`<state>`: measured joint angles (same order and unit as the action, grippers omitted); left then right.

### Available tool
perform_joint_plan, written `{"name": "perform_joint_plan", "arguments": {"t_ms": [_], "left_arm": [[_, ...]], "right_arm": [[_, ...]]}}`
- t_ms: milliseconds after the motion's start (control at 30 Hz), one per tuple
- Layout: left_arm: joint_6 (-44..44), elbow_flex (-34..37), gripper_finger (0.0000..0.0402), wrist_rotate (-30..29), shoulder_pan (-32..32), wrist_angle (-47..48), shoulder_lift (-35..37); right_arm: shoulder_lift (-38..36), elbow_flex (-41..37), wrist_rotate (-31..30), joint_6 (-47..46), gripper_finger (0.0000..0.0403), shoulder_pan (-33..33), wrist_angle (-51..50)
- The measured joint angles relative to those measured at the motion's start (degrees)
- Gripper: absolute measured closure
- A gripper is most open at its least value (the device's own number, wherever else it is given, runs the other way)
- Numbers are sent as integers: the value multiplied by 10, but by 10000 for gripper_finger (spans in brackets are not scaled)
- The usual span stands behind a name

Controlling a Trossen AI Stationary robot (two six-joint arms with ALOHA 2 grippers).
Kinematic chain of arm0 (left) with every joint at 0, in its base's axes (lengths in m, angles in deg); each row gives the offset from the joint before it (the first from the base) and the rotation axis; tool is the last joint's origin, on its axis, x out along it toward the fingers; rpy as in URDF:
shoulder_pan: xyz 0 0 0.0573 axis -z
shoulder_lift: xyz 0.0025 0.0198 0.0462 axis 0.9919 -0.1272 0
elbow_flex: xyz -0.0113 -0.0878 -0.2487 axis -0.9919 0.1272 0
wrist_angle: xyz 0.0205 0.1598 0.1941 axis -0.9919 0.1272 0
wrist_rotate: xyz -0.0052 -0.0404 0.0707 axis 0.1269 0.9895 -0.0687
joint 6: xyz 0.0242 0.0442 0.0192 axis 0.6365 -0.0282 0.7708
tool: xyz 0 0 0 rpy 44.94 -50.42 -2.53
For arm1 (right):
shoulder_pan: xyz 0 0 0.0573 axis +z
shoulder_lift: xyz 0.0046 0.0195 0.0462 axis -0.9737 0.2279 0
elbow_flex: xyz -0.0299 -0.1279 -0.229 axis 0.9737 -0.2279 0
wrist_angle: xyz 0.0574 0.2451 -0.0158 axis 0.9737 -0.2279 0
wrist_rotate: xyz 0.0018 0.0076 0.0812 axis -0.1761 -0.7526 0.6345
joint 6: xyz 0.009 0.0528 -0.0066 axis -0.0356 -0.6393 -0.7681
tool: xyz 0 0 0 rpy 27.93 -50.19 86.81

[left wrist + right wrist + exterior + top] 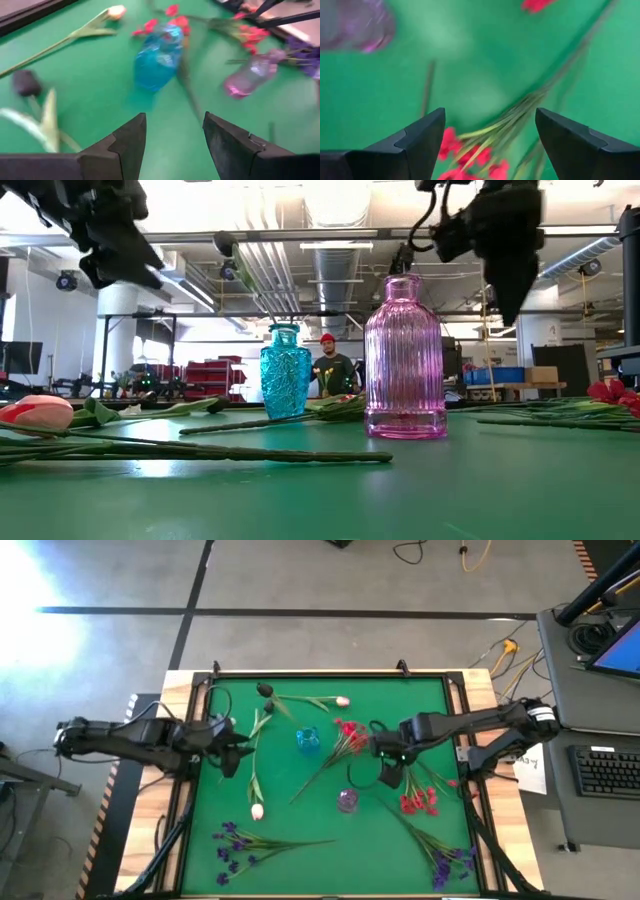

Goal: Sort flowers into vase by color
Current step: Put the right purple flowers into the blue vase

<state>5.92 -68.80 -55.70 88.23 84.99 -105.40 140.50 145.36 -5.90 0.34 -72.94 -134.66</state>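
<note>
**Red flowers under my open claw**

My right claw point(490, 135) hangs released over the red flowers point(470, 160) lying on the bench point(300, 815) beside the purple vase point(347, 800). Light, limp, slippery stems, I judge; pinch the bunched stalks below the blossoms. Left claw point(175, 142) waits apart, empty.

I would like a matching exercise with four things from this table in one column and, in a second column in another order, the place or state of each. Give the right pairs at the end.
Things:
1. blue vase
2. pink vase
3. left gripper
4. purple flowers

Places or states:
A. lying near the front left corner of the green mat
B. open and empty, above the mat's left side
C. upright near the mat's middle, beside red flowers
D. upright, in front of the right gripper

Pairs: 1-C, 2-D, 3-B, 4-A
</note>
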Motion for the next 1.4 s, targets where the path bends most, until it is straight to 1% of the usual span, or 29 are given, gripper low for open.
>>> {"name": "perform_joint_plan", "arguments": {"t_ms": [100,267,433,533,633,800,900,1033,1167,1233,1400], "left_arm": [[1,0,217,-13,41,-46,-9],[23,0,217,-24,100,-116,-33],[62,0,217,-27,138,-184,-60],[84,0,217,-27,152,-208,-76],[86,0,217,-27,165,-228,-93],[85,0,217,-27,193,-271,-133],[85,0,217,-27,212,-299,-156],[85,-1,217,-27,238,-341,-186],[85,-21,217,-28,262,-347,-223],[90,-38,217,-39,272,-345,-243],[121,-88,217,-49,290,-345,-296]], "right_arm": [[7,-9,13,-32,104,37,17],[22,-19,24,-65,116,97,91],[47,-23,20,-120,133,147,119],[61,-20,42,-171,143,177,111],[65,-10,72,-230,150,207,111],[65,6,77,-349,156,272,110],[66,6,81,-426,152,311,110],[76,-8,71,-506,133,359,106],[93,-17,70,-537,110,398,102],[106,-19,70,-544,103,411,100],[141,-30,69,-545,101,425,100]]}}
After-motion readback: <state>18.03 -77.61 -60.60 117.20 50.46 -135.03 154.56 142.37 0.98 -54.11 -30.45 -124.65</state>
